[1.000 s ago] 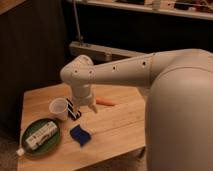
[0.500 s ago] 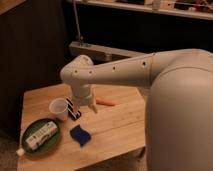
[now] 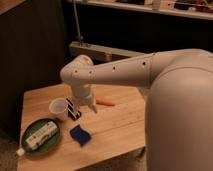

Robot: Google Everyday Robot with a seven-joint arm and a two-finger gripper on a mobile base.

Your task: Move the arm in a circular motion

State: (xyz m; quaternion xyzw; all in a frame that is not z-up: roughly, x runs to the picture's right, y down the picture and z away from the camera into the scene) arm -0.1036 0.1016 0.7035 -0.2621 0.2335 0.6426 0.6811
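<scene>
- The arm reaches out over the worktop.
- Pincer hangs low beside the white cup; clenched or released, I cannot tell.
- Best play: sweep a level, even circle, clear of the cup and the orange item.

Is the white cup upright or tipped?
Upright: the cup has its open mouth facing up. The pincer hangs beside it, over the table.

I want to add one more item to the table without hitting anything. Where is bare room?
Bare wood lies right of the blue sponge, in front of the orange object, and at the back-left corner of the table behind the white cup. It is crowded around the cup, the dark box, the green plate and the gripper hanging beside them.
</scene>
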